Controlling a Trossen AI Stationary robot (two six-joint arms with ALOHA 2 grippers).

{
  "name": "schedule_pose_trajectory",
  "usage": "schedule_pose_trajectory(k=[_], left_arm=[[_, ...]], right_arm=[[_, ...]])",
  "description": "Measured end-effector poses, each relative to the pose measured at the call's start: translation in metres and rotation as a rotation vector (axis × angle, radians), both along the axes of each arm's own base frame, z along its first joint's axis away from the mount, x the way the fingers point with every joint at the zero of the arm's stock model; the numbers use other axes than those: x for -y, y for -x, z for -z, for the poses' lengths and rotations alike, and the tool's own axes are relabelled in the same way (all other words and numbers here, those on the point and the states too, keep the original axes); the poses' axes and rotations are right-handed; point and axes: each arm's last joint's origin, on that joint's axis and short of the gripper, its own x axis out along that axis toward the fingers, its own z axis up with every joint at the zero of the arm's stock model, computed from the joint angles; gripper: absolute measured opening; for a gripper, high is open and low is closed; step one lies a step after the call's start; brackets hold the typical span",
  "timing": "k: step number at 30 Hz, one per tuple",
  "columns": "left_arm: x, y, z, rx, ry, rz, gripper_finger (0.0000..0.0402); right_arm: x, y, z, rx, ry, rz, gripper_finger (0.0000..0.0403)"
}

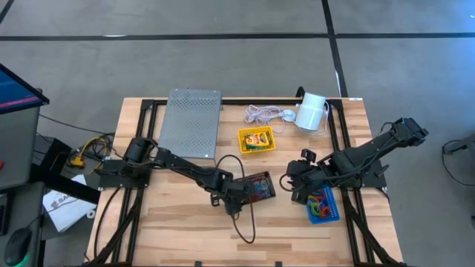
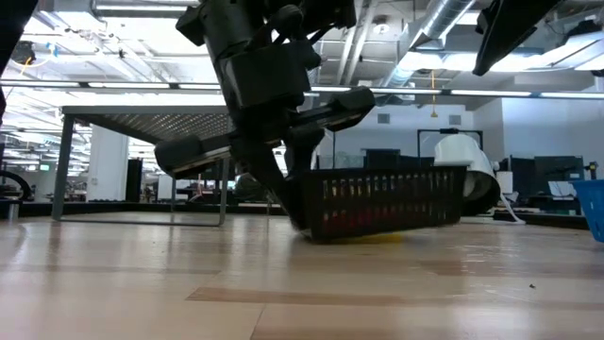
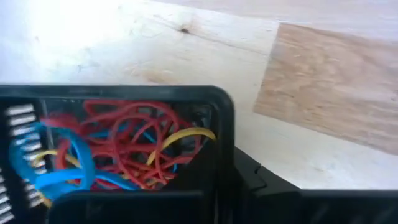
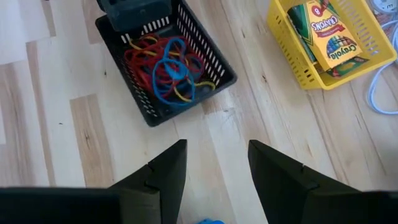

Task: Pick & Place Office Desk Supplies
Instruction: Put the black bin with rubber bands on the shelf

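Observation:
A black mesh tray [image 1: 258, 185] full of red, blue and yellow rubber bands [image 4: 163, 65] is just above the table near its middle. My left gripper [image 1: 234, 194] is shut at the tray's left end. The yellow tray [image 1: 256, 139] farther back holds a crayon box [image 4: 329, 37]. Near the right edge, the blue tray [image 1: 324, 206] contains coloured rubber bands. My right gripper [image 4: 214, 171] hangs open above the table between the black tray and the blue tray, with nothing between its fingers. My left gripper holds the black tray by its short left-end wall [image 4: 104, 27], coming down at a slant from the table's left side. The gripper's own body hides how the fingers sit on the wall. In the low view the tray's bottom [image 2: 377, 231] is tilted and slightly off the table.
A grey perforated metal sheet [image 1: 193, 122] lies at the back left. A coiled white cord [image 1: 263, 115] and a white cylinder [image 1: 312, 111] lie at the back right. Bare wood stretches along the near edge [image 1: 185, 237].

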Motion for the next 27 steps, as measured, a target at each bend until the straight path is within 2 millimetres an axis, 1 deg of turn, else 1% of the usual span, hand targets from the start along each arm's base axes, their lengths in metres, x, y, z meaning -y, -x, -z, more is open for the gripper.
schedule_pose_trajectory(k=[6,8,11,15,19,22,27], left_arm=[[-0.001,0.003,-0.004,-0.002,-0.031,-0.085,0.0002],[-0.001,0.006,-0.009,-0.009,-0.042,-0.088,0.0001],[-0.002,0.011,-0.023,0.0,-0.037,-0.092,0.0001],[-0.004,0.022,-0.051,0.025,-0.025,-0.095,0.0001],[-0.01,0.042,-0.086,0.03,-0.023,-0.102,0.0001],[-0.018,0.063,-0.115,0.026,-0.001,-0.159,0.0001],[-0.038,0.107,-0.161,0.048,0.027,-0.337,0.0]], right_arm=[[0.0,0.0,0.0,-0.001,0.001,-0.001,0.0168],[0.0,0.001,0.0,-0.006,0.005,-0.003,0.0168],[0.0,0.001,0.0,-0.008,0.006,-0.003,0.0168],[0.0,0.001,0.0,-0.01,0.007,-0.003,0.0168],[0.0,0.001,0.0,-0.012,0.013,-0.013,0.0168],[0.0,0.0,0.0,-0.006,0.012,-0.017,0.0168],[0.001,-0.001,0.0,-0.001,0.013,-0.015,0.0168]])
